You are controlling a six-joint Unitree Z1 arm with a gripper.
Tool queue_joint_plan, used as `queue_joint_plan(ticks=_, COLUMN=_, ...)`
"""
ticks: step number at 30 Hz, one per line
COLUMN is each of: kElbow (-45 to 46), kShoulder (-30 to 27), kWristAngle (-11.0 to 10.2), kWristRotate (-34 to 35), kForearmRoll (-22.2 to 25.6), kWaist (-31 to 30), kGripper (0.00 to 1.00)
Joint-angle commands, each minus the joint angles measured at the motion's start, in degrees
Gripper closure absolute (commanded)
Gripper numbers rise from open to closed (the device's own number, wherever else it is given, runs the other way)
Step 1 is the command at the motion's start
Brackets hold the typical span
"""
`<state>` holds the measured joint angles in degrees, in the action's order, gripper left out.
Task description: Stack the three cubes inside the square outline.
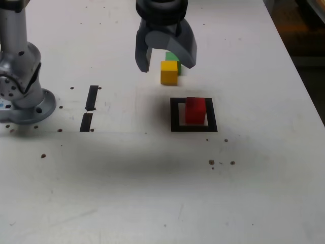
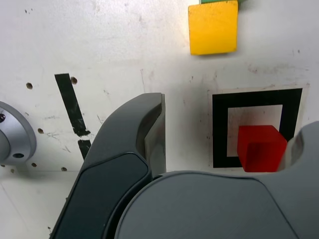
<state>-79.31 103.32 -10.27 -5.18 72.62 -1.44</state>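
— Fingers (image 1: pixel 163 61) spread wide and empty above the yellow cube (image 1: pixel 169 72) — why there?

— Likely lining up for it; the red cube (image 1: pixel 195 110) already sits inside the square outline (image 1: pixel 175 116), so yellow probably goes on top.

— And the green cube (image 1: pixel 172 56)?

— Just behind yellow on the table (image 1: pixel 152 178). The exterior view half hides it; the wrist view catches only a sliver.

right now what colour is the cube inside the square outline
Red. The cube sits within the black tape square outline; the exterior view shows it best.
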Motion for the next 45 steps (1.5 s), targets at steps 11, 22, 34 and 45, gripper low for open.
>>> queue_joint_plan(ticks=11, kElbow=1.1, kShoulder=3.4, kWristAngle=-0.6, kWristRotate=-5.5, kForearmRoll=-1.5, kWaist=5.8, kGripper=0.04)
queue_joint_plan(ticks=22, kElbow=1.2, kShoulder=8.6, kWristAngle=1.1, kWristRotate=-9.5, kForearmRoll=-5.5, kWaist=9.4, kGripper=0.06)
queue_joint_plan(ticks=34, kElbow=3.1, kShoulder=10.1, kWristAngle=2.2, kWristRotate=-11.7, kForearmRoll=-8.2, kWaist=12.8, kGripper=0.11)
queue_joint_plan(ticks=45, kElbow=4.8, kShoulder=12.1, kWristAngle=4.7, kWristRotate=-12.3, kForearmRoll=-9.8, kWaist=14.6, kGripper=0.38)
